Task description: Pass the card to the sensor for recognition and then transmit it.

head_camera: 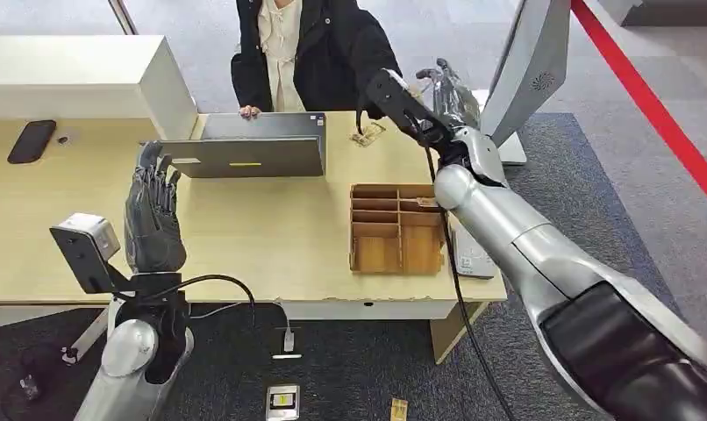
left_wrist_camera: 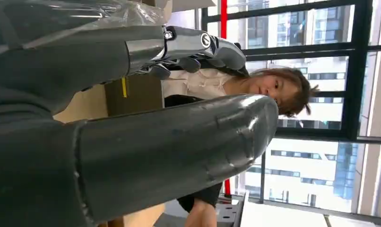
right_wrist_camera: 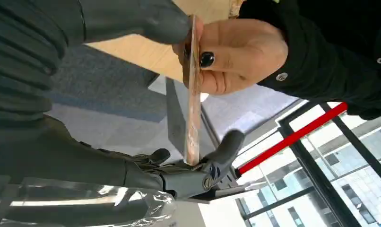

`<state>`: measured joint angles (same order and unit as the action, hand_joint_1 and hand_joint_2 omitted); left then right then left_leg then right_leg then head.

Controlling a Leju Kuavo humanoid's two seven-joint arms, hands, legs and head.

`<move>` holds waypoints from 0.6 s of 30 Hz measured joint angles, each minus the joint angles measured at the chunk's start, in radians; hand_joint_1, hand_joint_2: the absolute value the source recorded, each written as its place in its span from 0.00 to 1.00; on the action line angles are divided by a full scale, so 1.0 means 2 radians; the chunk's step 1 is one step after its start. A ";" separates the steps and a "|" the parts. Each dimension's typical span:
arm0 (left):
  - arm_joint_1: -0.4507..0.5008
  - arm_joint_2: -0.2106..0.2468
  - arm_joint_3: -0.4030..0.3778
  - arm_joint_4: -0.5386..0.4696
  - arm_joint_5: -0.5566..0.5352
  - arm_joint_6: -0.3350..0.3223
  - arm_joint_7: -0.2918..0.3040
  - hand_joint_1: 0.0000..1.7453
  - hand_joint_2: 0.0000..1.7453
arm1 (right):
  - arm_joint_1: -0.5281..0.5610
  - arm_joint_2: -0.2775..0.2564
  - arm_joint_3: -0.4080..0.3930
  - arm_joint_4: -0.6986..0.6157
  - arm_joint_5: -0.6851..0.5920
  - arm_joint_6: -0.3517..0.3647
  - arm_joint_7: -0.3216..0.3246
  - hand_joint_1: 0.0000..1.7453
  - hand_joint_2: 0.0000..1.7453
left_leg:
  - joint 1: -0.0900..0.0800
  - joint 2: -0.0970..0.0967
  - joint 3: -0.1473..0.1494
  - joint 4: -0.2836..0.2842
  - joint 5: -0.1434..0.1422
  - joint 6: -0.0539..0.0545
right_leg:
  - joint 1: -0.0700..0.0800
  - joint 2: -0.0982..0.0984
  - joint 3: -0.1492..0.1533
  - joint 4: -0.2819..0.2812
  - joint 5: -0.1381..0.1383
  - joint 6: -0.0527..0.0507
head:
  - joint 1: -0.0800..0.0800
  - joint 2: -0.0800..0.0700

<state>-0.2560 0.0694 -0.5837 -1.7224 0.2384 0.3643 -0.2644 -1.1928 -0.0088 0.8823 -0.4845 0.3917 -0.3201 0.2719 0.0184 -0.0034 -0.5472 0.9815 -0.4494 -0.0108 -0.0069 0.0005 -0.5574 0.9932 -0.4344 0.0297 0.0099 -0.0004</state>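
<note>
The card [right_wrist_camera: 194,94] sits edge-on, mid-frame, pinched between our right hand's [right_wrist_camera: 146,94] thumb and fingers while the person's hand [right_wrist_camera: 236,54] grips it too, seemingly mid-handover; our left hand [head_camera: 154,219] hovers empty, fingers extended.

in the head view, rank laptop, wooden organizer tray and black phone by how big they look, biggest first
1. laptop
2. wooden organizer tray, close to the laptop in apparent size, so these two are unsure
3. black phone, clearly smallest

On the desk [head_camera: 245,246], the laptop [head_camera: 249,145] stands left of the compartment box [head_camera: 398,230], with a person [head_camera: 310,48] behind.
</note>
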 joint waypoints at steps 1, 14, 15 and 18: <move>0.000 0.000 0.000 0.000 0.000 0.002 0.000 0.00 0.00 | 0.002 0.000 -0.002 0.000 -0.010 -0.004 -0.009 0.00 1.00 | 0.000 0.000 0.000 0.000 0.000 0.000 | 0.000 0.000 0.000 0.000 0.000 0.000 | 0.000 0.000; -0.002 0.002 -0.001 0.000 -0.022 0.024 -0.003 0.00 0.00 | 0.047 -0.006 -0.032 -0.061 -0.148 -0.068 -0.121 0.00 1.00 | 0.000 0.000 0.000 0.000 0.000 0.000 | 0.000 0.000 0.000 0.000 0.000 0.000 | 0.000 0.000; -0.003 0.003 -0.001 0.000 -0.022 0.025 -0.003 0.00 0.00 | 0.053 -0.007 -0.033 -0.070 -0.152 -0.072 -0.122 0.00 1.00 | 0.000 0.000 0.000 0.000 0.000 0.000 | 0.000 0.000 0.000 0.000 0.000 0.000 | 0.000 0.000; -0.005 0.004 -0.001 0.000 -0.024 0.027 -0.004 0.00 0.00 | 0.064 -0.011 -0.035 -0.093 -0.161 -0.080 -0.126 0.00 1.00 | 0.000 0.000 0.000 0.000 0.000 0.000 | 0.000 0.000 0.000 0.000 0.000 0.000 | 0.000 0.000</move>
<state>-0.2654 0.0771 -0.5848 -1.7224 0.1904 0.4181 -0.2724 -1.0656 -0.0309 0.8133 -0.6702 0.0698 -0.4810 0.0203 0.0185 -0.0033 -0.5469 0.9816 -0.4494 -0.0108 -0.0068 0.0005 -0.5574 0.9932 -0.4343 0.0296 0.0099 -0.0004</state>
